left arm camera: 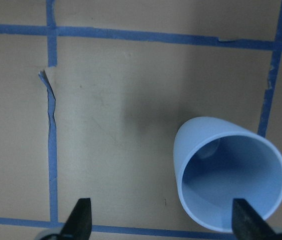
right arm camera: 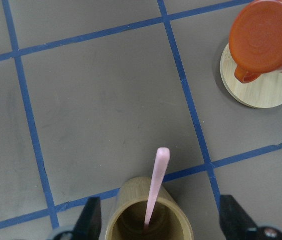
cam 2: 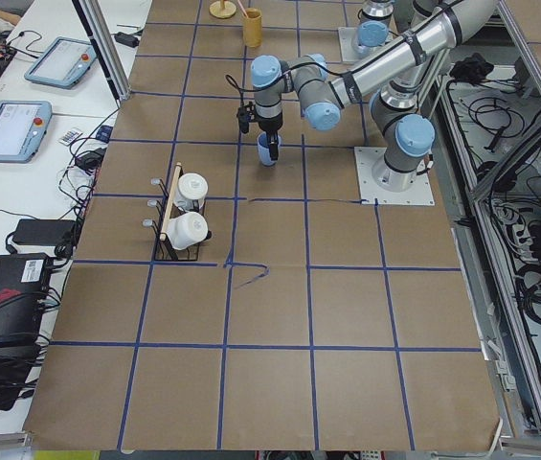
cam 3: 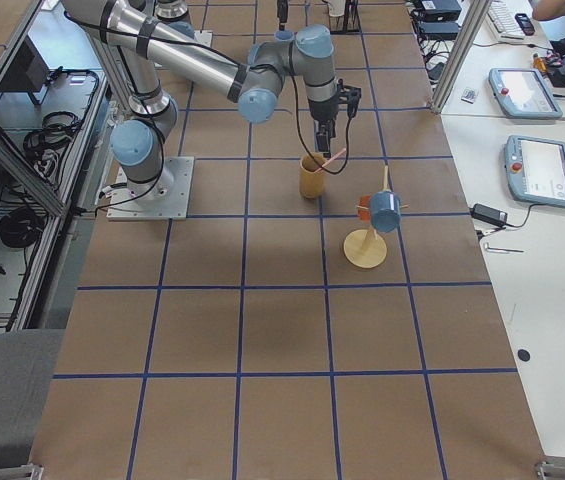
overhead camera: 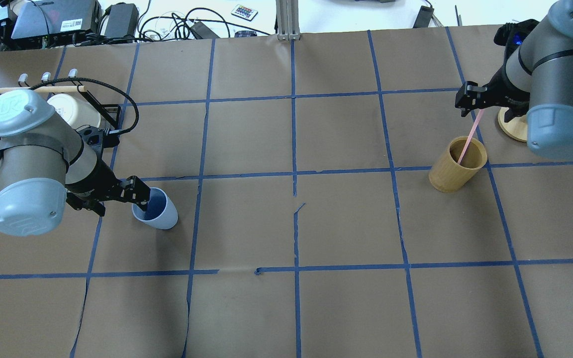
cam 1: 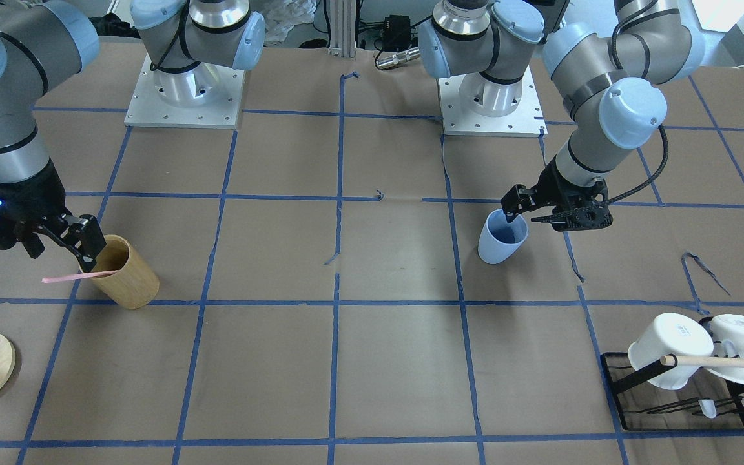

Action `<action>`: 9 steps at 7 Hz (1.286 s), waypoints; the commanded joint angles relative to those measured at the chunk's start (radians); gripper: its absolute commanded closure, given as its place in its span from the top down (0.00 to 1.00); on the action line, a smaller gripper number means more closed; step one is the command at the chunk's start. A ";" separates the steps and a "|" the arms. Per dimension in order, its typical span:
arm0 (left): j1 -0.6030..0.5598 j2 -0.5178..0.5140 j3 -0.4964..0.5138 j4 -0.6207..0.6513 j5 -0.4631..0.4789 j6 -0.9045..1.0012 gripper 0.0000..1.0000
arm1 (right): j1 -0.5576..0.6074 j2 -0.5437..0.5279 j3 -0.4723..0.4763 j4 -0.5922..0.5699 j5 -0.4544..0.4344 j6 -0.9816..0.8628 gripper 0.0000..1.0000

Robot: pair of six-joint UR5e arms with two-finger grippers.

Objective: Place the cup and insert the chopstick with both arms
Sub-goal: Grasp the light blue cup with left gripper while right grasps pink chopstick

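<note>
The table [overhead camera: 296, 308] is wide, and the two jobs sit well apart on it, one under each arm. The right arm hangs over the bamboo holder [overhead camera: 453, 174], the bigger of the two vessels, which stands upright by a tape line. The right gripper [right arm camera: 163, 219] is above the holder's mouth, fingers spread wide, with nothing clamped between them.

The left gripper [left arm camera: 163, 219] is spread just as wide and holds nothing either. The blue cup [overhead camera: 159, 214] stands mouth-up on the table beneath it, but not centred. It lies off toward one finger, and that fingertip overlaps the rim. From the front it looks as if that finger dips just inside the mouth, though I cannot tell whether it touches the wall.

The pink chopstick [overhead camera: 468, 139] is the thing to watch. Its lower end is down inside the holder and its long axis leans, so the free end juts out past the rim toward the right gripper. From the wrist it lines up midway between the two open fingers, and it seems to touch neither.

With the cup standing and the stick in, I'd judge neither part done, with the grasping still to come. Each arm ought to get its grip before moving sideways. A sideways start on the right could catch the leaning stick, and on the left the finger at the rim could tip the cup.
</note>
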 commanded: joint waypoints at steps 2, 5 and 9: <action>-0.017 -0.050 -0.023 0.053 -0.036 -0.036 0.05 | -0.004 0.039 -0.004 -0.057 0.003 0.004 0.33; -0.084 -0.041 0.061 0.085 -0.027 -0.180 0.00 | -0.004 0.039 -0.008 -0.059 0.003 0.006 0.17; -0.440 -0.111 0.241 0.014 -0.038 -0.606 0.00 | -0.002 0.027 -0.039 -0.053 0.003 0.012 0.00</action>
